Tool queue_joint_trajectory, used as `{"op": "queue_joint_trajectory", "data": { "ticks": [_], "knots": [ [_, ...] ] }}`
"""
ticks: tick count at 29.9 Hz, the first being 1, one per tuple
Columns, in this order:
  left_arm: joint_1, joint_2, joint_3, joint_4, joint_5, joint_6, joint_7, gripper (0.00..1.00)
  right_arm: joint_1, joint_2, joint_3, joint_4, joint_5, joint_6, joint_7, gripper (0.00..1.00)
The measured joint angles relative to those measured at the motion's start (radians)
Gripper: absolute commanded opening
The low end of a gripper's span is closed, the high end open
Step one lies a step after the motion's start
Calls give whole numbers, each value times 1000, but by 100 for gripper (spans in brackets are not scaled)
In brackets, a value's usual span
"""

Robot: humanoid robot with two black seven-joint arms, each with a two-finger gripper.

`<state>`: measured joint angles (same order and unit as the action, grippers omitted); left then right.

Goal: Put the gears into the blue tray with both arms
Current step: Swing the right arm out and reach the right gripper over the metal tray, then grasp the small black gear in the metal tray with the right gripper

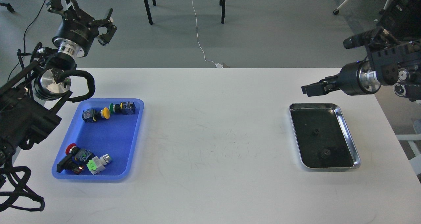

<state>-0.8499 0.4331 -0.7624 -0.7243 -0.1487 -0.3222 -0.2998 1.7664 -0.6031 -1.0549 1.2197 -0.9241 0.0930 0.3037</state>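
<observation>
Two tiny black gears lie on the dark floor of a silver metal tray (348,135) at the right: one gear (316,131) near the middle, the other gear (325,152) closer to the front. The blue tray (111,135) sits at the table's left. My right gripper (306,88) points left, hovering just beyond the silver tray's far left corner; it is seen side-on and dark. My left gripper (88,5) is raised beyond the table's back left edge, fingers spread wide and holding nothing.
The blue tray holds several colourful push-button switches: a yellow one (95,114) and a green one (123,108) at the back, a red one (72,156) and a light green one (97,163) at the front. Chair legs (146,3) and a white cable (199,36) are on the floor behind.
</observation>
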Motion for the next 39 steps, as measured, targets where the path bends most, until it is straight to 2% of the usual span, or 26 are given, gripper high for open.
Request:
{"op": "queue_joint_trajectory", "data": {
  "ticks": [1,5,12,18,27,33,39],
  "knots": [
    [0,0,0,0,0,0,0,98,-12,0,-22,2,-19,-14,3,80],
    [1,-2,0,0,0,-2,-1,98,-70,6,-55,3,-46,-30,2,70],
    [1,8,2,0,0,-4,0,98,-169,55,-58,-46,-53,-33,-30,69],
    [1,14,9,1,0,-5,1,98,-263,109,-49,-155,-50,-36,-32,64],
    [-5,13,9,10,0,-2,1,98,-331,133,17,-179,-41,-41,-31,64],
    [-9,18,12,17,3,-4,2,98,-362,136,43,-203,-40,-42,-32,50],
    [-7,29,12,17,3,-5,2,98,-416,162,66,-269,-40,-44,-29,47]
  ]
}}
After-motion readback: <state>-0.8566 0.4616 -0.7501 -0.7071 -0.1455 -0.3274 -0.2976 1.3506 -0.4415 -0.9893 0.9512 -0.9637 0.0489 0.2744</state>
